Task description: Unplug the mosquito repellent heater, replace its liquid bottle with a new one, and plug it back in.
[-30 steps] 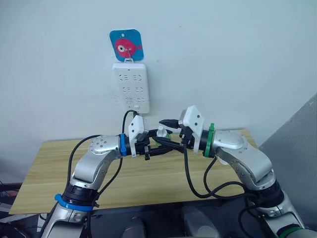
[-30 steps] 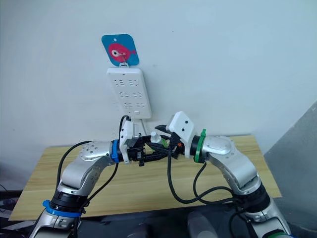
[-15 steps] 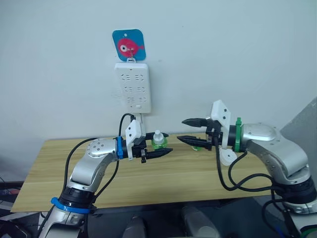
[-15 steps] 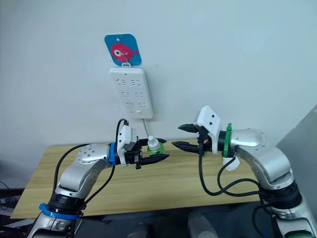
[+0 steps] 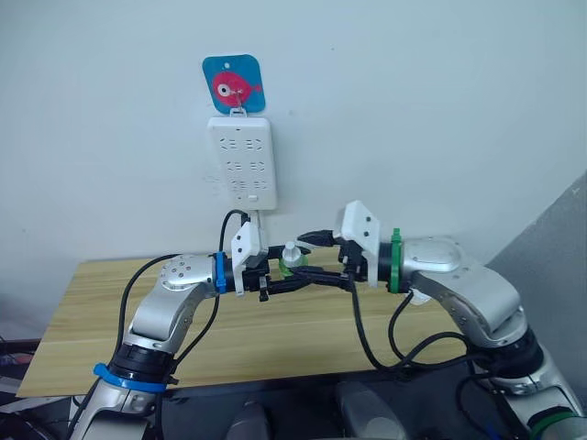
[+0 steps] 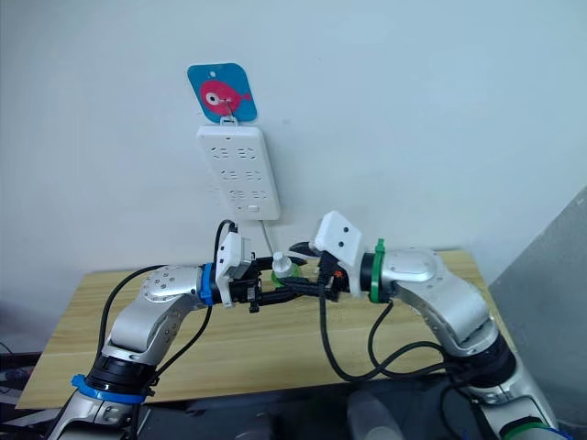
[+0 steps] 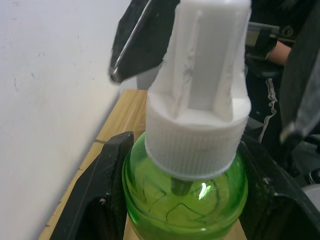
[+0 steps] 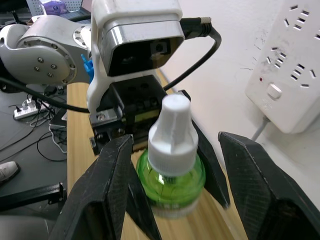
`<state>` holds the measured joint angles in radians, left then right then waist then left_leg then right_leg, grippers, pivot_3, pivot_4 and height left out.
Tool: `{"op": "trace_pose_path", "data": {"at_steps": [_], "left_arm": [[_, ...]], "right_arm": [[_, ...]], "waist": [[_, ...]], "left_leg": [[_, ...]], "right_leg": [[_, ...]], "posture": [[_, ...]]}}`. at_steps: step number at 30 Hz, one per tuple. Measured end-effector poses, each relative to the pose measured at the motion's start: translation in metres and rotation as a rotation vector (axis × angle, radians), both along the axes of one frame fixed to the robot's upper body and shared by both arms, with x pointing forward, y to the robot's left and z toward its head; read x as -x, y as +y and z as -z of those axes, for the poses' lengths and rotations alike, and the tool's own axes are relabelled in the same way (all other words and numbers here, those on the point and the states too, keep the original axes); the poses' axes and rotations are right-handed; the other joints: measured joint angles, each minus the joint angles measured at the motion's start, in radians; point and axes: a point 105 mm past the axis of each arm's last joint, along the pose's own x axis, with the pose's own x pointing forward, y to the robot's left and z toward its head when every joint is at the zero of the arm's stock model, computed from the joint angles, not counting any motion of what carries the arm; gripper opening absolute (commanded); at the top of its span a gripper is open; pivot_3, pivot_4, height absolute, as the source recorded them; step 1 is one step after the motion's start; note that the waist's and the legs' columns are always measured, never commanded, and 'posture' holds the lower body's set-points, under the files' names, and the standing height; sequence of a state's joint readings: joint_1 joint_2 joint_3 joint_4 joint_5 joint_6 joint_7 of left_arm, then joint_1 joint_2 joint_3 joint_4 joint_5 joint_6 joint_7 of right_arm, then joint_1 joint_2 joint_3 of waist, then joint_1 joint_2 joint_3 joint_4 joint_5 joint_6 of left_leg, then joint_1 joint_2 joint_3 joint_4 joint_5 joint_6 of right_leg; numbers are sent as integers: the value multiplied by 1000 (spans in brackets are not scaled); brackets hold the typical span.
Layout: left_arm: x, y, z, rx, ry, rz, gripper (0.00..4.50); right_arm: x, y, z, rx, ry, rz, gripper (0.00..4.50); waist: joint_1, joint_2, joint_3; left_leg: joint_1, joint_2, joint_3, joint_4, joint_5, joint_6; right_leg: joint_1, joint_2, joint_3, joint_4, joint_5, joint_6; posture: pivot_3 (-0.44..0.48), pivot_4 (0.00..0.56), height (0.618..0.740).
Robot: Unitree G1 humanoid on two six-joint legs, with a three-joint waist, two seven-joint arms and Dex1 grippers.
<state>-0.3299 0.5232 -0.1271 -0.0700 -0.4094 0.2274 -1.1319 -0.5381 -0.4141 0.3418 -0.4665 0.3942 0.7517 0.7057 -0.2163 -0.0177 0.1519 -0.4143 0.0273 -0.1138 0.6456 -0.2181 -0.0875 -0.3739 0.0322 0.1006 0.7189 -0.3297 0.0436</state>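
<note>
Item: liquid bottle, green and translucent, white ribbed cap with a fluted white stem, standing upright. It is sitting clamped between the two black fingers of the left gripper, above the wooden table, roughly over its middle and toward the far edge. The bottle's base is lying out of frame in the left wrist view, and the left fingers are covering its flanks.

Item: right gripper, fingers spread wide, one standing off each side of the bottle with a gap showing on both sides. Whether either fingertip is brushing the left gripper's fingers cannot be told from the head views, where the two grippers are overlapping.

Item: mosquito repellent heater. A rounded white piece is peeking out behind the right forearm, low on the right side of the table; the arm is hiding most of it, so its face and prongs cannot be made out.

Item: power strip, white, hanging upright on the far wall above the table's far edge, its cord dropping behind the left gripper.

Item: blue card with a pink fish, hanging just above the strip.

Surface and room: pale wood-grain tabletop; plain pale wall; a grey panel is cutting in at the right edge.
</note>
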Motion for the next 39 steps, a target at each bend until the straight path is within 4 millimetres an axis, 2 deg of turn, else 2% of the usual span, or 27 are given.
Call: {"op": "trace_pose_path", "data": {"at_steps": [6, 10, 14, 17, 19, 21, 24, 31, 39], "left_arm": [[1, -1, 0, -3, -4, 10, 2319], [0, -1, 1, -15, -12, 2, 2319], [-1, -1, 1, -12, -15, -6, 2319], [0, -1, 1, -13, -16, -3, 2319], [0, -1, 1, -12, -16, -3, 2319], [0, -1, 1, -12, -17, -3, 2319], [0, -1, 1, -12, -17, -2, 2319], [1, -1, 1, -14, -17, 11, 2319], [2, -2, 2, -17, -15, 17, 2319]], "right_arm": [[-8, 9, 1, -22, 15, 27, 2823], [-10, 2, 4, 5, 17, 20, 2823], [-9, -16, 3, 35, 37, 0, 2823], [-14, -48, 2, 79, 57, 50, 2823], [-13, -62, 1, 119, 65, 47, 2823], [-8, -67, 1, 136, 78, 18, 2823], [-1, -61, -3, 105, 93, -21, 2823], [5, -23, -19, -18, 71, -64, 2823], [2, -7, -18, -28, 77, -75, 2823]], "waist": [[-2, 0, 0], [-2, 0, 0], [-2, 0, 0], [1, 0, 0], [0, 0, 0], [-3, 0, 0], [-9, 1, -1], [-6, 1, -1], [-4, 1, -1]], "left_leg": [[0, 0, 0, 0, 0, 0], [0, 0, 0, 0, 0, 0], [0, 0, 0, 0, 0, 0], [0, -1, 0, 0, 0, 0], [0, 0, 0, 0, 0, 0], [0, 0, 0, 0, 0, 0], [1, 1, 0, -1, 0, 0], [0, 0, 0, 0, 0, 0], [0, 0, 0, 0, 0, 0]], "right_leg": [[0, 0, 0, 0, 0, -1], [0, 0, 0, 0, 0, -1], [0, 0, 0, 0, 0, 0], [0, -1, 0, 0, 0, 0], [0, 0, 0, 0, 0, 0], [0, 0, 0, 0, 0, 0], [0, 1, 0, 0, 0, 0], [0, 0, 0, 0, 0, 0], [0, 0, 0, 0, 0, 0]], "posture": [[-209, 67, 711], [-207, 69, 711], [-207, 70, 711], [-210, 72, 711], [-210, 72, 711], [-212, 72, 711], [-212, 72, 711], [-213, 72, 711], [-204, 70, 711]]}}
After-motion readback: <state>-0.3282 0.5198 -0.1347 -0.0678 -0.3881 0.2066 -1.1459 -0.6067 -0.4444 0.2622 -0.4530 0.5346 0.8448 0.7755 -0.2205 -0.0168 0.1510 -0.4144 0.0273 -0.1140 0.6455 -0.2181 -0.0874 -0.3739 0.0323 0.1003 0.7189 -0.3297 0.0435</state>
